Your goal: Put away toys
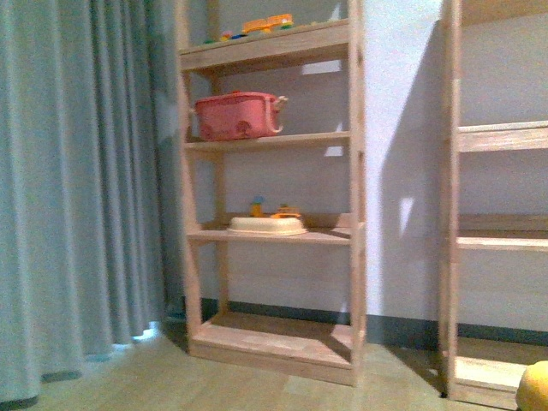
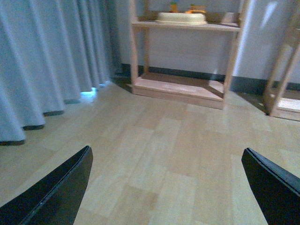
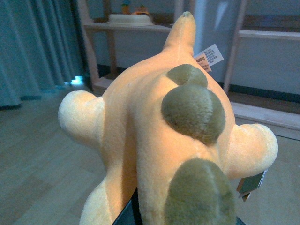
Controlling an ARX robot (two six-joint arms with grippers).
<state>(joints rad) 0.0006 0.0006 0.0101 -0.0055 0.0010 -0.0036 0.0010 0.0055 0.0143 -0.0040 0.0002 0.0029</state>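
While the plush toy point(image 3: 154, 117) hangs clear of the floor point(image 2: 168, 140), the right fingers point(image 3: 127, 216) appear closed beneath its body, though they are largely hidden. The left fingers point(image 2: 51, 192) stand wide and empty. Noted: the pink basket point(image 1: 235, 116) sits on the second shelf of the shelf unit point(image 1: 270, 231). Recommended: hold firm, approach squarely, and clear the rim before release, since the loose limbs may snag the shelf edge.

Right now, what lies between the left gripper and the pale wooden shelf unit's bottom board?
Only bare light wood-plank floor, seen in the left wrist view between the left gripper and the bottom board.
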